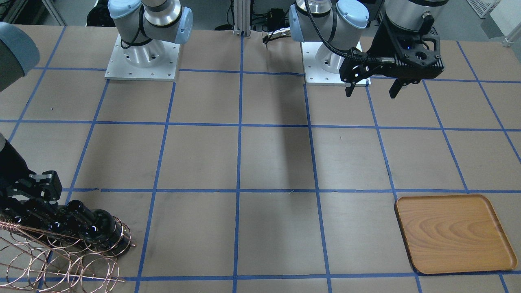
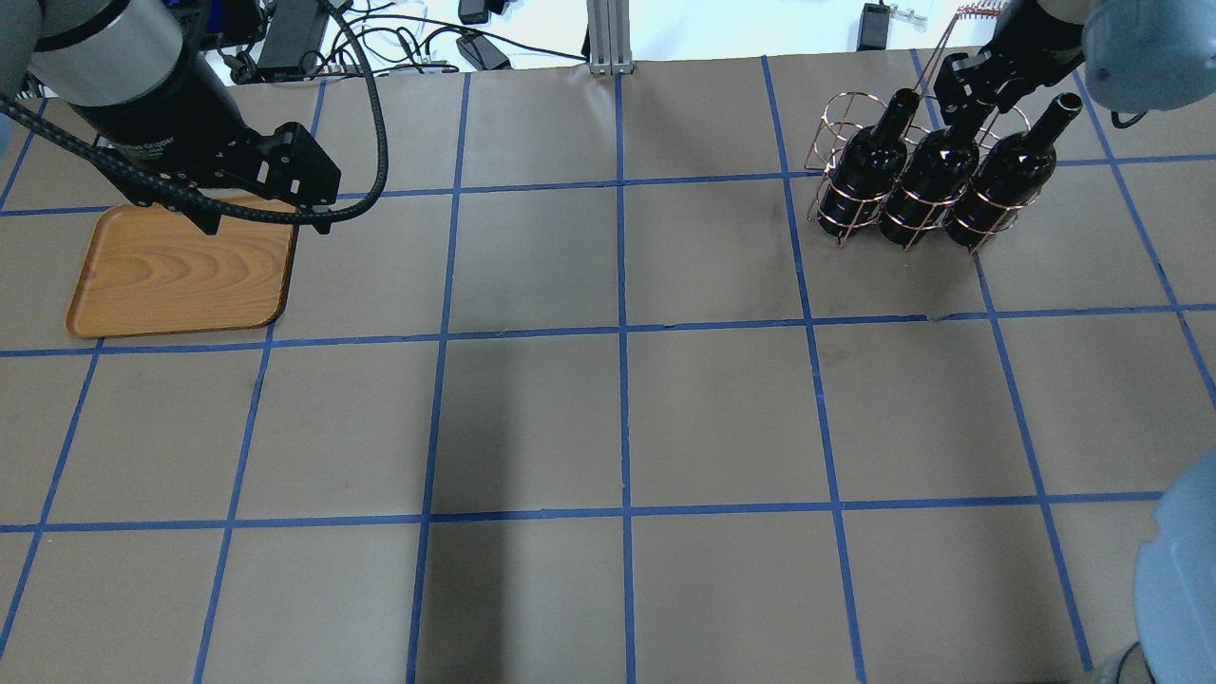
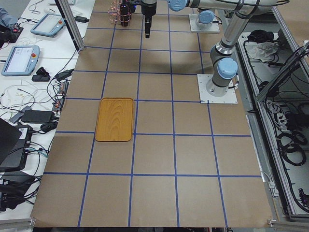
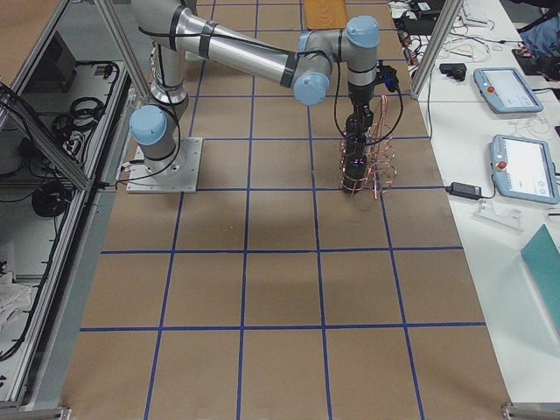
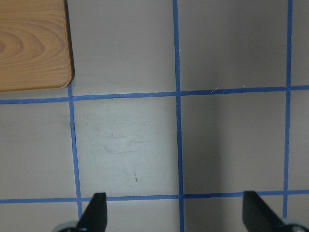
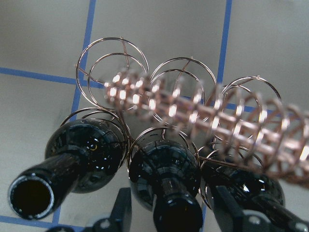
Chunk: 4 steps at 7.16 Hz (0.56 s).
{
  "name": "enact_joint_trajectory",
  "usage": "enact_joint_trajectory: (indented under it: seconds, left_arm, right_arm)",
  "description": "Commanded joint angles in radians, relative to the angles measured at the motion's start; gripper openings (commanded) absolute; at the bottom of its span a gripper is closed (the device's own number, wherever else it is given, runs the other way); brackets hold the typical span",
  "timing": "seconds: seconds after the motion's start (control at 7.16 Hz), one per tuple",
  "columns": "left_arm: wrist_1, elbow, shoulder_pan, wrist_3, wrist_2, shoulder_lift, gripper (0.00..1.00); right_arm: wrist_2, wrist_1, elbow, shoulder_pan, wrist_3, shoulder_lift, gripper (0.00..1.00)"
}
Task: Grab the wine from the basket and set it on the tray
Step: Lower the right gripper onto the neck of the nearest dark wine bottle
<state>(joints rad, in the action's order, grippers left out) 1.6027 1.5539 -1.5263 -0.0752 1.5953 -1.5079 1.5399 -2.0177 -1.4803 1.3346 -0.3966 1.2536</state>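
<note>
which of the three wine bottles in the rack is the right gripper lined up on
The middle wine bottle in the copper wire rack: only its neck sits between the right gripper's open fingers; the other two necks stand outside them.

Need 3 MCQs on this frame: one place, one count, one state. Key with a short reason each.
1. Where does the tray lie?
A. On the robot's left half of the table
B. At the table's middle
C. On the robot's right half

2. How many wine bottles stand in the basket?
A. One
B. Two
C. Three

3. What is the left tool doing?
A. Shut on a bottle
B. Open, holding nothing
C. Shut on the tray's rim

Key: 1 A, the tray sits at the overhead view's left; 2 C, three dark necks rise from the rings; 3 B, its fingers stand apart over bare table.
</note>
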Motion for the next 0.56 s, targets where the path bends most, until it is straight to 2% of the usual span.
enact_joint_trajectory:
  seconds: [0.0,0.14,0.42]
  left_arm:
    - [0.000,0.000,0.000,0.000,0.000,0.000,1.00]
    - [0.000,0.000,0.000,0.000,0.000,0.000,1.00]
    - [0.002,0.000,0.000,0.000,0.000,0.002,1.00]
  right_arm:
    - [0.009,0.001,0.000,0.000,0.002,0.000,0.17]
    - [0.011,0.002,0.002,0.000,-0.002,0.000,0.01]
    - [0.014,0.010,0.005,0.000,-0.007,0.003,0.00]
